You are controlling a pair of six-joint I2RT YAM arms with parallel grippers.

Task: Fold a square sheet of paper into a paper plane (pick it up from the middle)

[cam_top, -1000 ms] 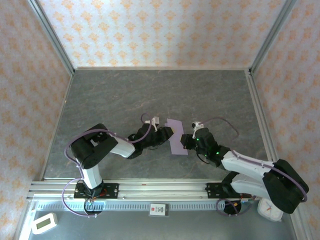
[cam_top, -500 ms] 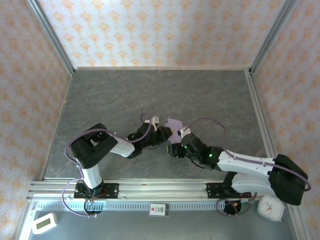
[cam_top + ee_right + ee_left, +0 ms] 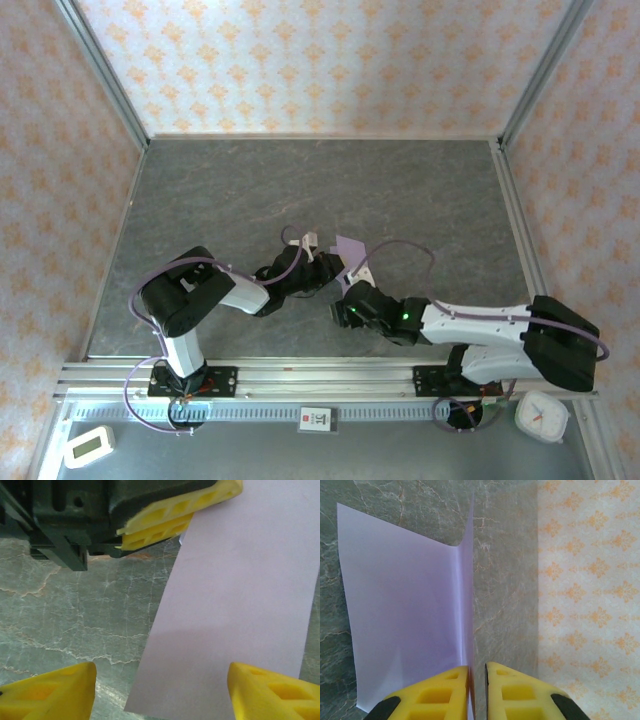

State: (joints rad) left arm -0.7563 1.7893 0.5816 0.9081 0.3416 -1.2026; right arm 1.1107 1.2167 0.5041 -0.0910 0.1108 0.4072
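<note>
Right hand [image 3: 344,299] has swung in across the surface [image 3: 250,190] toward the left hand [image 3: 327,268] and now sits just beside it, on the side nearer the arm bases. The paper sheet [image 3: 350,247], which showed as a longer strip before, now shows as a small lilac tip just beyond both hands. Left wrist view: the left hand [image 3: 477,690] has its fingers closed to a thin slit, pinching the paper sheet [image 3: 405,605] right at its fold line. One flap spreads out ahead and to the left of the fingers over the surface, while the other ply is seen edge-on straight ahead. Right wrist view: the right hand [image 3: 160,692] is spread wide and holds nothing. The paper sheet [image 3: 240,580] hangs ahead of it, its near edge lying between the two fingertips [image 3: 50,690] and closer to the right one. The left hand's yellow fingers are clamped on the paper's far end. Handling guess: thin, very light, floppy, likely slick against the pads, and it creases or tears easily. Best hold looks like the free near edge, square to the fold, with a gentle close and no tugging against the left pinch.
</note>
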